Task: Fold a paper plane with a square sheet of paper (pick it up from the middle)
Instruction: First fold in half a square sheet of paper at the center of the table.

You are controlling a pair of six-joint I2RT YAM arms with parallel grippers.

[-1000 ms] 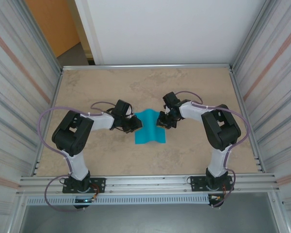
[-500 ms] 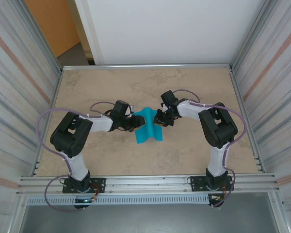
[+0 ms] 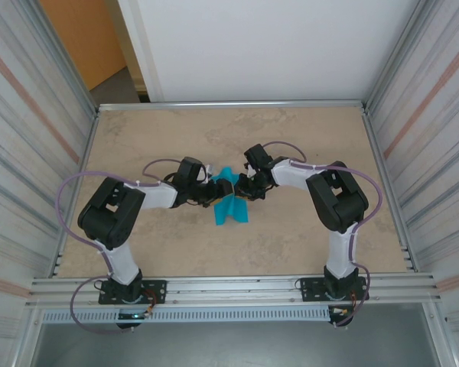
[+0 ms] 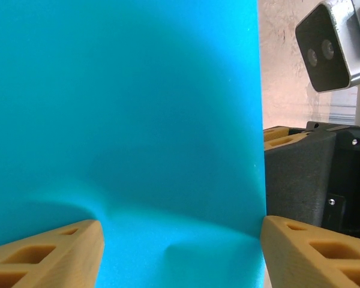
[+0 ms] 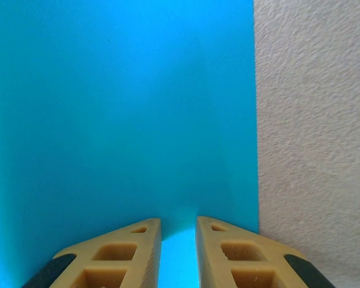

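Pressing on the paper (image 5: 120, 108), the right gripper (image 5: 178, 225) is part open while the left gripper (image 4: 181, 231) is sitting spread wide apart around the opposite side

Straight ahead of the left claw (image 3: 213, 191) the raised fold of paper (image 3: 231, 210) blocks the way. The right claw (image 3: 241, 189), part open on that paper, sits just behind it, nearly fingertip to fingertip. Behind and beside both claws the table (image 3: 214, 134) lies bare out to the ribbed walls (image 3: 30, 153).
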